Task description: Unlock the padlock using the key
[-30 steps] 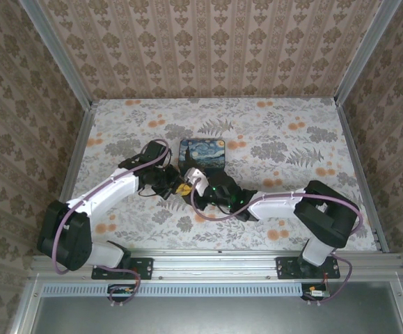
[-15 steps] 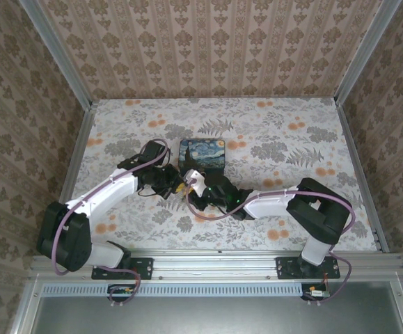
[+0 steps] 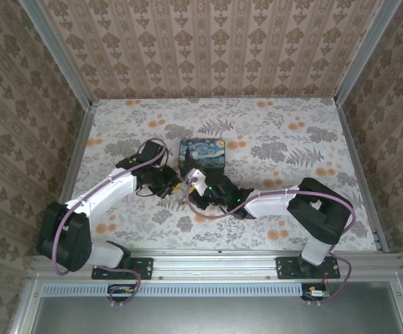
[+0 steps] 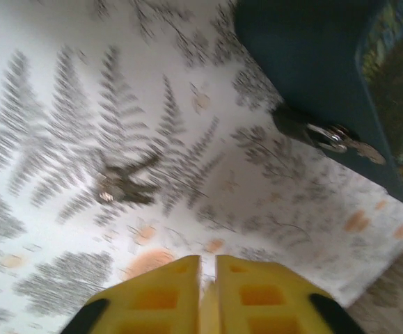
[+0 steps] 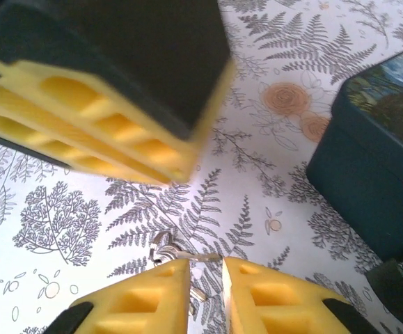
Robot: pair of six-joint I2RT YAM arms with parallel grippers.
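Centrally on the flowered table (image 3: pixel 291 139) sits the dark blue box (image 3: pixel 202 154) with a swirling night-sky print on its lid. The lid is down, so whatever the box holds is hidden. Both arms reach in toward its near side, and their tips meet just in front of it.

From the left wrist, the padlock (image 4: pixel 293 125) shows as a small dark body against the box's blue side wall, low down and close to the table. A silvery loop runs from it to a metal fitting on the box. The view is blurred, and I cannot tell whether that loop is latched.

The key (image 5: pixel 165 250) lies on the table among the printed fern leaves, well apart from the padlock and to the side of the box. It is thin and silvery, with a small ring at one end.

The right gripper (image 5: pixel 206 268) is well above the key, its yellow jaws a little apart. The key lies on the table beyond their tips, not between them.

The left gripper (image 4: pixel 208 268) hangs above the table close to the right one, just beyond the key as seen from the right wrist. Its jaws are nearly together, with only a narrow slit between them and nothing in it.
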